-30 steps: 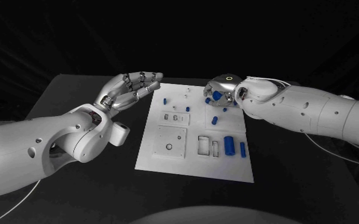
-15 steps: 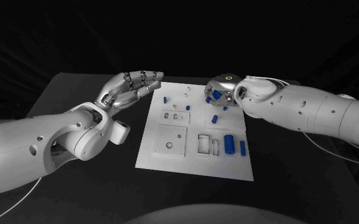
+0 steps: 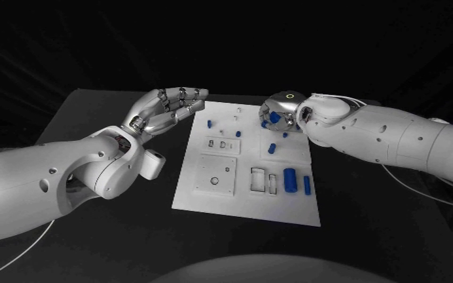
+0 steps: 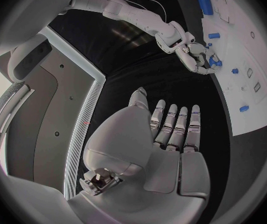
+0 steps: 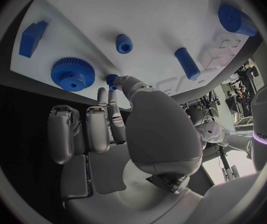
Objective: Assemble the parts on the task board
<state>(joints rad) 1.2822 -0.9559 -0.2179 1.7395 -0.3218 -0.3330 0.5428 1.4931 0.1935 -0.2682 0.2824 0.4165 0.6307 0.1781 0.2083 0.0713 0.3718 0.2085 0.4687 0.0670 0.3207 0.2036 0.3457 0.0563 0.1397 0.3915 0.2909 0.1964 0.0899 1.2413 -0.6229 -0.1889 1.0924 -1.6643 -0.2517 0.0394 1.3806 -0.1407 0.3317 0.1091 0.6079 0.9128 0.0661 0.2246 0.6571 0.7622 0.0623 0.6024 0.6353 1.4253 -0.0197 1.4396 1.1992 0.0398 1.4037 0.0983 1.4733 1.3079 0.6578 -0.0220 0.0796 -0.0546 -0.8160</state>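
– Right wrist view first: what is the right hand (image 5: pixel 111 134) doing?

– Its thumb and one finger (image 5: pixel 102 97) meet on a small blue part (image 5: pixel 111 78) at the task board (image 5: pixel 170 15). The other fingers lie curled beside them, holding nothing. I cannot tell whether the part is lifted or touches the board.

– What lies round that pinch?

– A blue gear (image 5: pixel 73 73) sits just beside the fingertips, flat on the board. Past it, near the board's corner, is a blue block (image 5: pixel 34 37). Further out are a short blue plug (image 5: pixel 124 43), a blue peg (image 5: pixel 187 62) and a thick blue cylinder (image 5: pixel 237 19), all apart from one another.

– And from the head view?

– The right hand is over the far right part of the board, fingers down. Nearer the robot, a slim blue bar (image 3: pixel 307 185) lies beside the thick cylinder.

– The left hand (image 3: pixel 168 113)?

– Palm sideways, fingers stretched out side by side and slightly bent, nothing in it. It hovers over the black table (image 3: pixel 94 119), just off the board's far left edge, touching no part. The left wrist view shows the same bare palm, with the right hand across the board from it.
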